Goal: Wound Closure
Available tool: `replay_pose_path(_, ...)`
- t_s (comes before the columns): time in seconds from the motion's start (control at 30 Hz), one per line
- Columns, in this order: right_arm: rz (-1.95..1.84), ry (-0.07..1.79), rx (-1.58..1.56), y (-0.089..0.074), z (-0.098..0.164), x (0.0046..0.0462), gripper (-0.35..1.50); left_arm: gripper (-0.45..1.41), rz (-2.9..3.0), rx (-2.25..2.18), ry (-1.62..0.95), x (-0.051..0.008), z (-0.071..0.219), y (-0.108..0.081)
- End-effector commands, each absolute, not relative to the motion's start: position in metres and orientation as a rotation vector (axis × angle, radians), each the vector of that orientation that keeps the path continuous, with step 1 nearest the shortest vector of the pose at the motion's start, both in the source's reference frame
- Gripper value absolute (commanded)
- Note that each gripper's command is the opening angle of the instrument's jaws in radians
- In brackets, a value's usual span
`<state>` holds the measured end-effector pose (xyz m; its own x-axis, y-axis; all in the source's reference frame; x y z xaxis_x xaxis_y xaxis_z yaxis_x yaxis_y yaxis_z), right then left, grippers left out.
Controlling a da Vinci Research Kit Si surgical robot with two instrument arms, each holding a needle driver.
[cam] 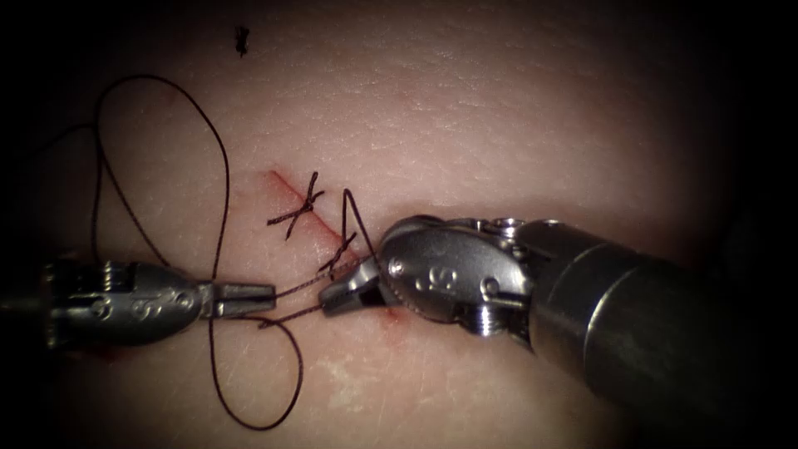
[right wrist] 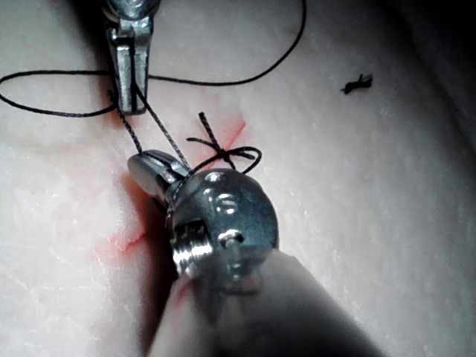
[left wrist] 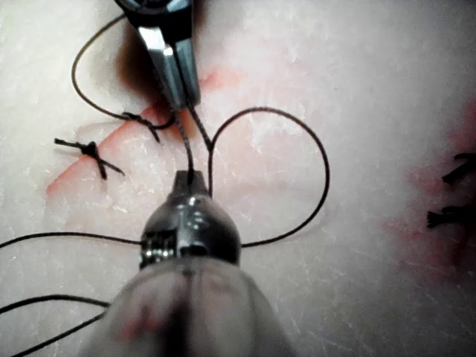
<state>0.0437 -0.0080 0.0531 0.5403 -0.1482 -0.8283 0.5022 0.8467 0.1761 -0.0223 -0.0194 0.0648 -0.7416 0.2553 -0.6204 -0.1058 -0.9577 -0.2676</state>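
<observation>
The cut point(cam: 285, 186) runs slantwise across the pale tissue point(cam: 499, 108). A tied stitch point(cam: 303, 205) with short ends crosses it, and a second stitch point(cam: 339, 252) sits lower on it. My left tool point(cam: 268, 293) lies left of the cut, jaws shut on the dark thread point(cam: 295, 287). Close to it, my right tool point(cam: 328, 301) is over the cut's lower end, also shut on the thread. Two short strands span the gap between the tips. The left wrist view shows my left jaws point(left wrist: 190, 177) pinching the strand. The right wrist view shows my right jaws point(right wrist: 145, 165) holding it.
Slack thread makes a tall loop point(cam: 158, 79) above the left tool and a round loop point(cam: 258, 426) below it. A cut scrap of thread point(cam: 241, 38) lies far up on the tissue. Red fluid point(cam: 391, 316) marks the cut's lower end.
</observation>
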Motion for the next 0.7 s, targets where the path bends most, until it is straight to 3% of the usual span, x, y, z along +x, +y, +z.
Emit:
replay_pose_path(0.03, -0.390, 0.938, 0.422, -0.008, 0.054, 0.0443, -0.35, -0.45, 2.746, -1.024, -0.331, -0.0223, 0.065, -0.021)
replay_pose_path(0.7, -0.168, 1.027, 0.423, -0.003, 0.055, 0.0409, -0.35, -0.45, 2.825, -0.961, -0.375, -0.0127, 0.061, -0.032)
